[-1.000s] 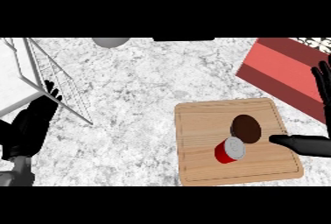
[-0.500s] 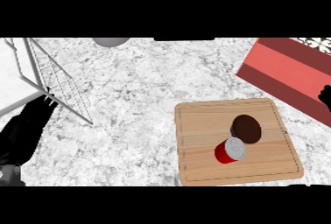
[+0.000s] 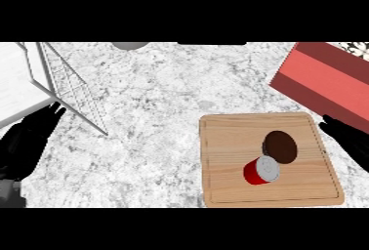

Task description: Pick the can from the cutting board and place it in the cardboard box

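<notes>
Approach was judged to be the step in hand: the can (image 3: 262, 170) stood upright on the cutting board (image 3: 231, 146), just beside a dark oval object (image 3: 279, 146), with nothing grasped. The right hand (image 3: 351, 140) was seen at the board's right edge, fingers straight and released, apart from the can. The left hand (image 3: 27, 141) was held relaxed on the surface (image 3: 166, 97). A reach and a closing round the can were called for next, then carriage to the red box (image 3: 328, 80).
</notes>
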`<state>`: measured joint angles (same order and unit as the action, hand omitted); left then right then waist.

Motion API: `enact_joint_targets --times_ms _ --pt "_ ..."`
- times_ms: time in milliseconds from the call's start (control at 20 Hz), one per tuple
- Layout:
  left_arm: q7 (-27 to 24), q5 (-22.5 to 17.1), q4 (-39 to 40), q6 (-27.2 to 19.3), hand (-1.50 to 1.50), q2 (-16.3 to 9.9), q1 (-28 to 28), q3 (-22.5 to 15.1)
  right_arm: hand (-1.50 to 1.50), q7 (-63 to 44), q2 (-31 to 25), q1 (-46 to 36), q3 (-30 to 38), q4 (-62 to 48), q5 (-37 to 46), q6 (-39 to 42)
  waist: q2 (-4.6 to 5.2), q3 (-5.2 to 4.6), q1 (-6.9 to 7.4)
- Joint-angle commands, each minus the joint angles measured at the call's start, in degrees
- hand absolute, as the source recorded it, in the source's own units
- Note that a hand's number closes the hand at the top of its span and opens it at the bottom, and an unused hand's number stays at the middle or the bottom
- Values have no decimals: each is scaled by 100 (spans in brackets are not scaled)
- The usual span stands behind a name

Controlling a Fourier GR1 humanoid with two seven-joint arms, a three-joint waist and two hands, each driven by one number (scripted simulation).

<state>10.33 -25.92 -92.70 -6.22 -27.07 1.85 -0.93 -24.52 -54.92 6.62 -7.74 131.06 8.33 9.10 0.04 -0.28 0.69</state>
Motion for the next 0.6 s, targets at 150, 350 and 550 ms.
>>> enact_joint_targets --times_ms 150,350,550 --pt "101 -43 51 246 0 -39 65 88 -150 -2455 125 -1146 -930 346 -439 818 15 10 73" --pt "72 22 214 270 0 105 65 133 -150 -3185 774 -2017 -1406 -164 -737 1114 12 17 53" --pt "-61 9 422 560 0 61 35 396 -150 -3292 1103 -2269 -1344 -686 -751 1519 3 23 -12"
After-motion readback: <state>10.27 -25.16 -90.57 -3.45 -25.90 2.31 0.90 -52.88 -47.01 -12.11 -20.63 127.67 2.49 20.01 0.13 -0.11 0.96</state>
